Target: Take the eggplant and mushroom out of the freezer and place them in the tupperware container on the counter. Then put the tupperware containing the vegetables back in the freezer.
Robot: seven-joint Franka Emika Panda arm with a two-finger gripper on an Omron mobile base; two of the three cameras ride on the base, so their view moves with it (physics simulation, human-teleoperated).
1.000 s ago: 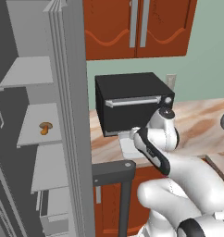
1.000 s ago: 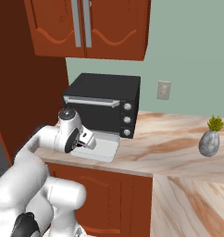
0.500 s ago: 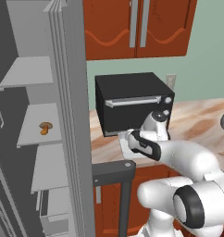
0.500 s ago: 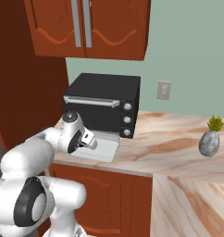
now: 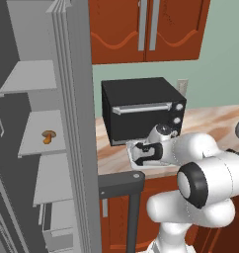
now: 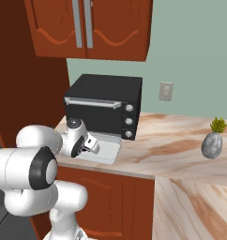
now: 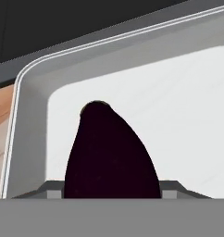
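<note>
The eggplant [image 7: 111,152], dark purple-black and glossy, sits between my gripper's [image 7: 113,190] fingertips, and the jaws are shut on it. It hangs close over the translucent tupperware container [image 7: 30,115], which lies on the counter [image 6: 181,150] in front of the black toaster oven. From the base, the gripper [image 5: 138,153] [image 6: 94,145] is low over the container [image 5: 132,147] [image 6: 110,151]. The mushroom [image 5: 48,136] rests on a middle shelf of the open freezer [image 5: 32,79].
The freezer door [image 5: 74,123] stands open edge-on between the shelves and the counter, its dark bar handle [image 5: 122,185] jutting out low. The toaster oven [image 6: 106,110] stands right behind the container. A small potted plant [image 6: 212,140] is at the right.
The arm's rear links have swung round and higher. The hand has stayed over the container, edging slightly toward the freezer side. The jaws have held their width.
</note>
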